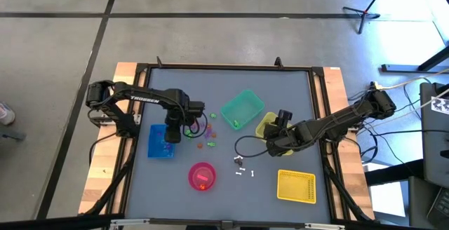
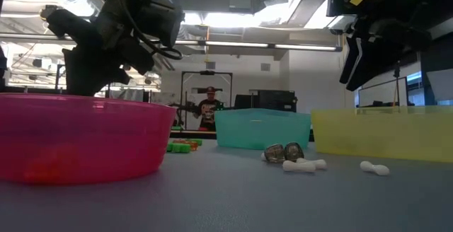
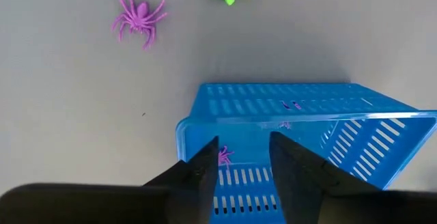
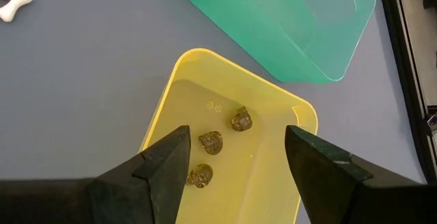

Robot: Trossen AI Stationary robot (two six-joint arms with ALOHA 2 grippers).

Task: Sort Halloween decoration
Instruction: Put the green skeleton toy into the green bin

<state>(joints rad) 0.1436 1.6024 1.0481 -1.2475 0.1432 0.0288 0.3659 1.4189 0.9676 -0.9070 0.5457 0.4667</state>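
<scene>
Sorting is mid-drop: left gripper [image 3: 242,176] fingers spread, empty, over the blue slatted plastic bin [image 3: 300,135]; next, the purple plastic spider [image 3: 136,16] beyond them; right gripper [image 4: 235,169] fingers spread, empty

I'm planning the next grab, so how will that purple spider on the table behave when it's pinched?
The purple spider looks thin-legged, so probably floppy and very light. Lying flat on the table, it may slide rather than lift.

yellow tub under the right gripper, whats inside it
Three small dark skull trinkets lie on the floor of the yellow tub. The open right gripper hangs over it, and its fingers hide the near end, so more could lie there.
</scene>
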